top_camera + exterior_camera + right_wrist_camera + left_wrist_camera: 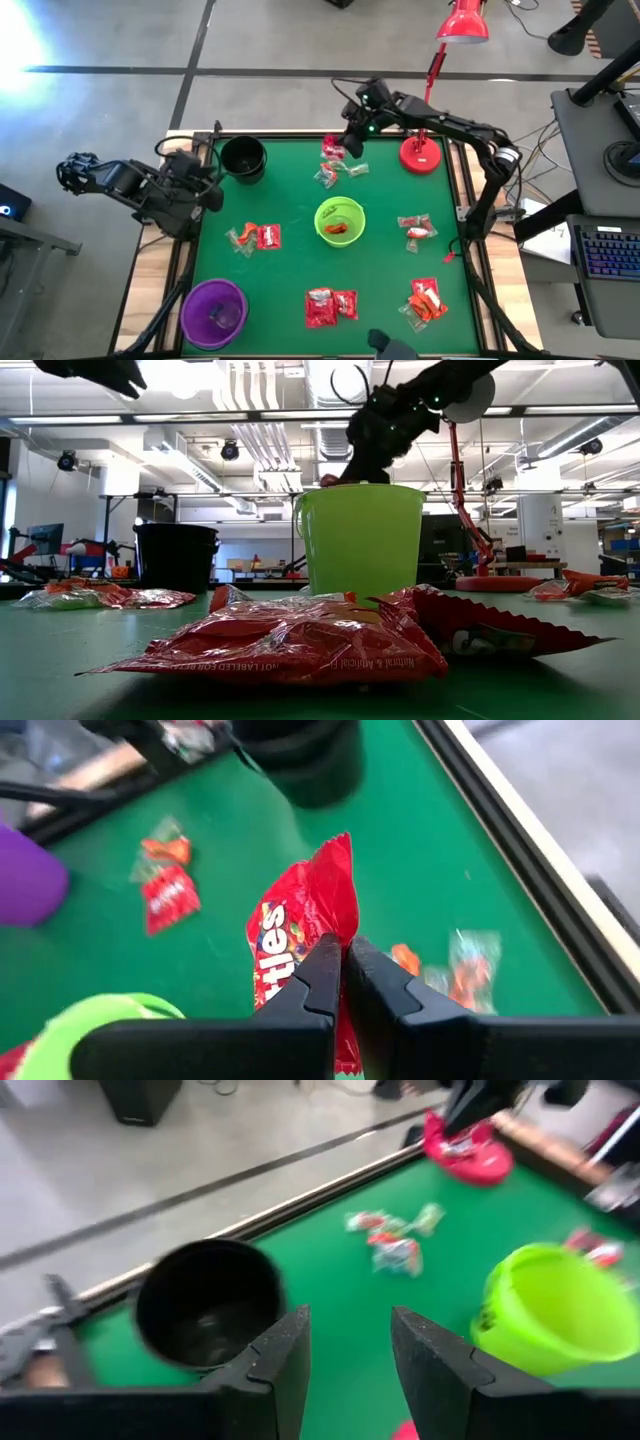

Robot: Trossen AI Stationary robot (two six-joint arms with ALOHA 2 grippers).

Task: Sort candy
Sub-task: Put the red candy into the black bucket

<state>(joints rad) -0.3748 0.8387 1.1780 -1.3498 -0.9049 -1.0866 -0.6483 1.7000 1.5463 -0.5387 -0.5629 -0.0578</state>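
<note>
Plainly, the risks differ by arm, and the lime-green bowl (pixel 340 221) in the middle of the green table (pixel 290 275) serves as the landmark.

Far to the left of that bowl, just inside the table's edge, the left gripper (pixel 348 1342) hovers near the black bowl (pixel 243 158) with its fingers apart and nothing between them. If it swings across the table carelessly, it may clip the black bowl's rim and shove it.

Left of the lime-green bowl lie a red packet and an orange-red wrapper (pixel 255 237); nearer the front edge sit two more red packets (pixel 330 305), with the purple bowl (pixel 213 312) at the front-left corner.

Behind the lime-green bowl, the right gripper (pixel 338 970) is clamped on the top edge of a red Skittles packet (pixel 290 945), which hangs above the table. The pinch is thin and on crinkly foil, so the packet may slip out during the carry and land among the loose sweets (pixel 335 172) below.

Right of the bowl, further candy (pixel 417 228) waits, and a wrong bowl choice would mix the sorts.
</note>
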